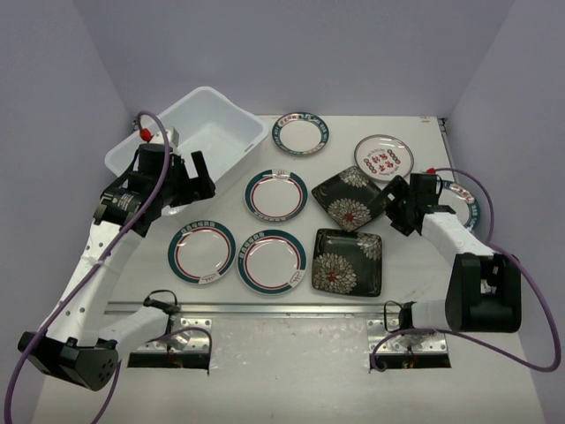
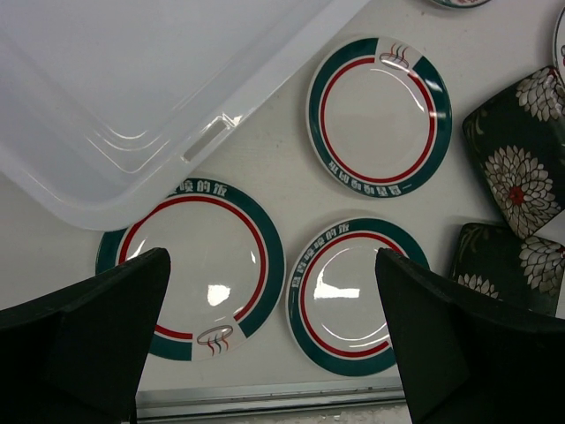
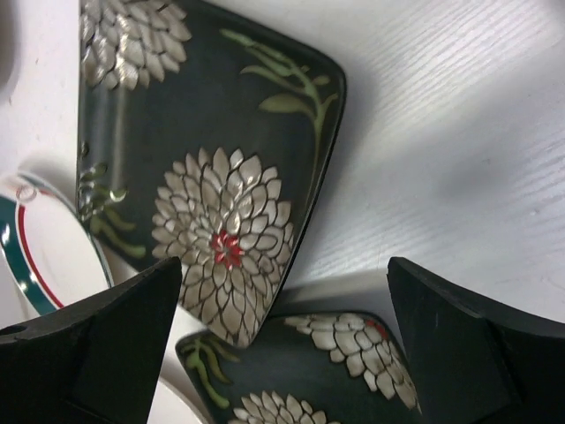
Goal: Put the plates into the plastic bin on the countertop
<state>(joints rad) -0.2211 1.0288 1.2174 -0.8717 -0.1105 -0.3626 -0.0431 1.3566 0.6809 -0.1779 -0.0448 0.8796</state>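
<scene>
Several plates lie flat on the countertop (image 1: 415, 291): round teal-and-red ringed ones (image 1: 275, 195) (image 1: 202, 252) (image 1: 272, 261) (image 1: 299, 134), a round white one with red characters (image 1: 383, 156), and two square black flowered ones (image 1: 349, 199) (image 1: 349, 261). The plastic bin (image 1: 190, 132) stands at the back left with no plate showing inside. My left gripper (image 1: 184, 185) hovers open beside the bin, above two ringed plates (image 2: 199, 265) (image 2: 357, 296). My right gripper (image 1: 393, 212) hangs open over the right corner of the back black plate, holding nothing.
A metal rail (image 1: 282, 309) runs along the near edge of the countertop. Another ringed plate (image 1: 465, 205) lies partly under the right arm. Lilac walls close in the left, back and right sides. The bin's rim (image 2: 212, 137) stops short of the nearest ringed plate.
</scene>
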